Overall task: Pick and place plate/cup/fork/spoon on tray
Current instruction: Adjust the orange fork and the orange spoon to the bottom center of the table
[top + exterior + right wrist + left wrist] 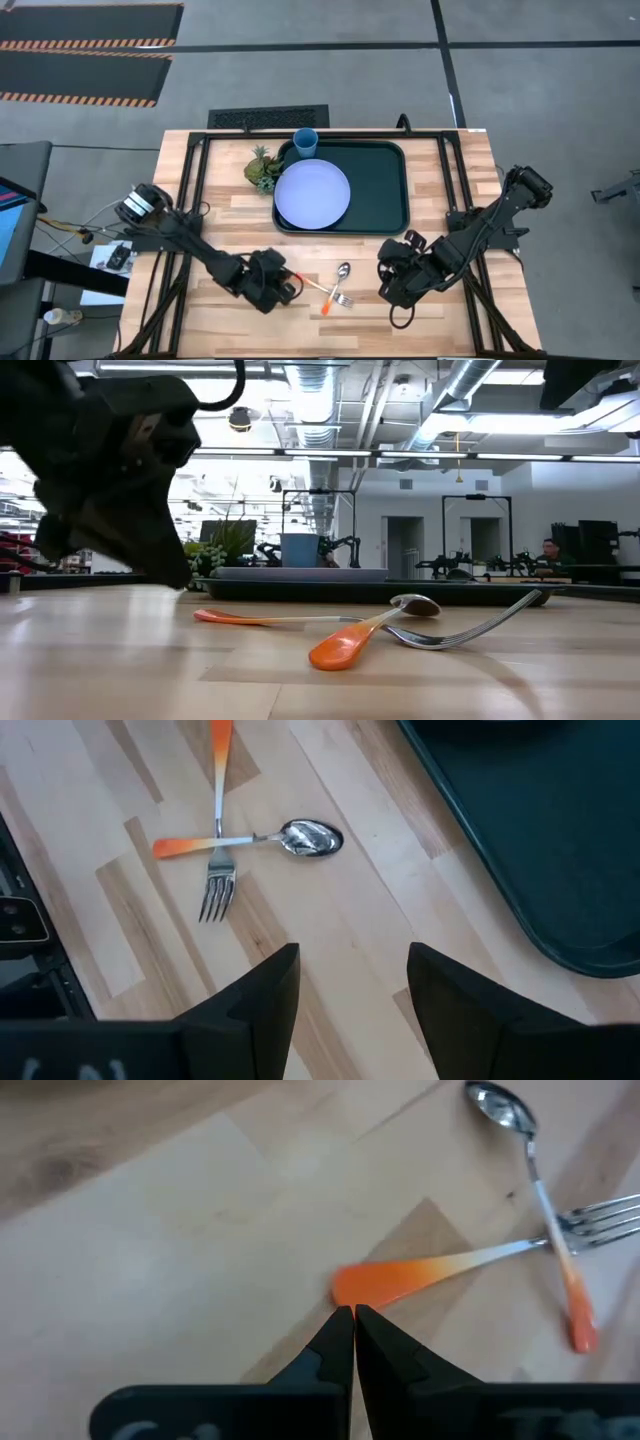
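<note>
The pale plate (312, 193) lies on the dark tray (385, 190), and the blue cup (305, 142) stands on the tray's far left corner. The orange-handled fork (470, 1260) and spoon (535, 1180) lie crossed on the table near its front edge. My left gripper (353, 1315) is shut, its tips at the fork handle's orange end, coming from the table's left. My right gripper (350, 980) hangs open above the bare wood to the right of the cutlery, with nothing between its fingers. My left gripper's shut fingertips (340, 1330) stand right at the free orange end of the fork's handle (375, 1285), slanting down from the table's left. I cannot tell whether they touch it. The fork lies flat on the table.
A small green pineapple-like ornament (263, 168) sits on the table just left of the tray. The right half of the tray is bare. Open wood lies between the tray's near rim and the cutlery (335, 290).
</note>
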